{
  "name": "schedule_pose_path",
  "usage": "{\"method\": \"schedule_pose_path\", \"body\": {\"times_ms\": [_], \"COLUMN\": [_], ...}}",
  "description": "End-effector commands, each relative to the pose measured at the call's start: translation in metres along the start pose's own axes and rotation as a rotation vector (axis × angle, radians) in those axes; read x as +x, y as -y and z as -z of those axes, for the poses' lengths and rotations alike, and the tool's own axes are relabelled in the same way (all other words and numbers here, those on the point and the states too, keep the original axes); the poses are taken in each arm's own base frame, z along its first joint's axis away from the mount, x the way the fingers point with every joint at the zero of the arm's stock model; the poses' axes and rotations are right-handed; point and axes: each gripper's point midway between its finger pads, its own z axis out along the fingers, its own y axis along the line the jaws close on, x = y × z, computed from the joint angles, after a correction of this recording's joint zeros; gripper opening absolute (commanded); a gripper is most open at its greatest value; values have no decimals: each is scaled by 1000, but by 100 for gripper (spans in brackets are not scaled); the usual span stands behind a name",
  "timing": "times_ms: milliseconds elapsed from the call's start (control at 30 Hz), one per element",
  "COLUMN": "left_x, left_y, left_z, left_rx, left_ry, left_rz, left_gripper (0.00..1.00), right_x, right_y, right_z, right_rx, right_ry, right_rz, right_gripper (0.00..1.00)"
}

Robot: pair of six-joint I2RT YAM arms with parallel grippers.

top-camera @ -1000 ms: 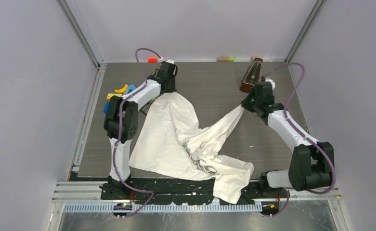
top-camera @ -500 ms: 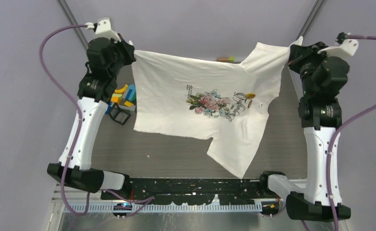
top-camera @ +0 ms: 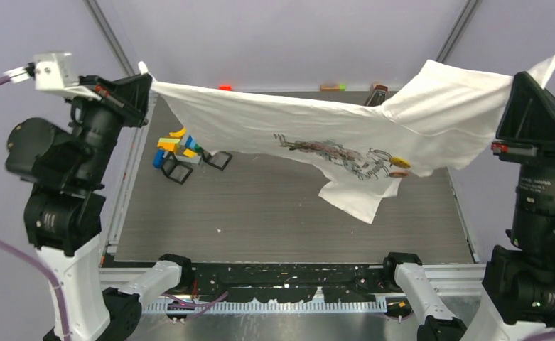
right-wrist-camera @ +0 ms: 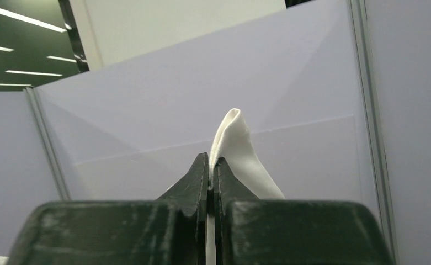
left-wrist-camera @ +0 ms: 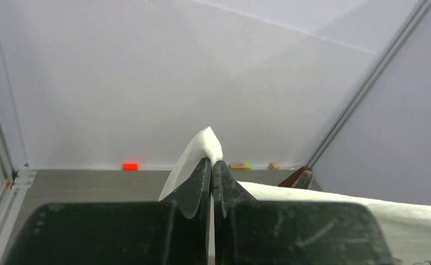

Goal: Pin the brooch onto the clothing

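The left gripper [left-wrist-camera: 212, 167] and right gripper [right-wrist-camera: 212, 164] each pinch a good fold of the T-shirt [top-camera: 260, 121] stretched between them, but a hard pull could still slip it free

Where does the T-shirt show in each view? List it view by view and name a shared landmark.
Top external: T-shirt stretched in the air, upper middle.
Left wrist: white corner pokes from the shut left gripper, centre.
Right wrist: white fold rises from the shut right gripper, centre.
Landmark: red block, far back, in top and left wrist views only.
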Motion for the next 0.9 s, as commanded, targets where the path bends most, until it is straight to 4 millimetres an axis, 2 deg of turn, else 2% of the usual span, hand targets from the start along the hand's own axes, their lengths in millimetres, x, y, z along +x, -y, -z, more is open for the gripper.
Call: {"method": "schedule_pose_path", "body": {"times_ms": [0, 100, 133, 167, 200, 267, 300, 333, 367, 400, 467, 500, 533, 567, 600, 633, 667, 700, 733, 767, 800, 833, 867], "left_x": [-26, -37, -39, -40, -39, -29, -17, -6, 10, 26, 66, 83, 109, 128, 147, 167, 184, 205, 223, 244, 264, 284, 302], "left_y": [17, 24, 26, 28, 28, 23, 18, 14, 7, -1, -19, -29, -40, -49, -58, -67, -74, -83, -90, -96, -102, -106, -108], "left_z": [29, 35, 34, 31, 26, 8, -8, -23, -41, -58, -97, -115, -138, -155, -172, -189, -204, -220, -233, -248, -261, -273, -283], "left_rx": [75, 96, 107, 117, 119, 98, 82, 68, 47, 21, -42, -75, -104, -129, -151, -170, -182, -198, -210, -216, -215, -206, -186], "left_ry": [47, 74, 80, 81, 78, 54, 25, -3, -37, -71, -148, -168, -212, -240, -268, -296, -320, -347, -369, -391, -410, -437, -464], "left_rz": [-14, 6, 11, 13, 13, 7, 3, -1, -5, -8, -13, -15, -18, -20, -23, -25, -24, -24, -24, -29, -33, -33, -39], "left_gripper": [0, 0, 0, 0, 0, 0, 0, 0, 0, 0, 0, 0, 0, 0, 0, 0, 0, 0, 0, 0, 0, 5, 20], "right_x": [-29, -35, -37, -29, -35, -7, -4, 17, 23, 49, 85, 113, 127, 158, 176, 213, 231, 270, 287, 329, 346, 380, 400], "right_y": [-17, -18, -16, -11, -8, 15, 23, 34, 40, 53, 73, 87, 95, 109, 117, 134, 142, 159, 164, 181, 186, 198, 202], "right_z": [8, 5, 2, -2, -6, -23, -28, -39, -45, -57, -75, -88, -94, -106, -112, -122, -126, -131, -135, -135, -135, -133, -129], "right_rx": [-61, -58, -49, -38, -27, 44, 74, 99, 115, 140, 180, 197, 211, 223, 233, 245, 254, 266, 261, 274, 270, 278, 274], "right_ry": [54, 70, 86, 80, 122, 97, 105, 66, 71, 26, -18, -52, -66, -98, -120, -168, -190, -246, -258, -332, -362, -427, -478], "right_rz": [48, 59, 62, 64, 65, 77, 82, 91, 94, 98, 112, 125, 134, 155, 167, 193, 202, 216, 222, 233, 232, 230, 223], "right_gripper": [0, 0, 0, 0, 0, 0, 0, 0, 0, 0, 0, 0, 0, 0, 0, 0, 0, 0, 0, 0, 1, 10, 20]}}
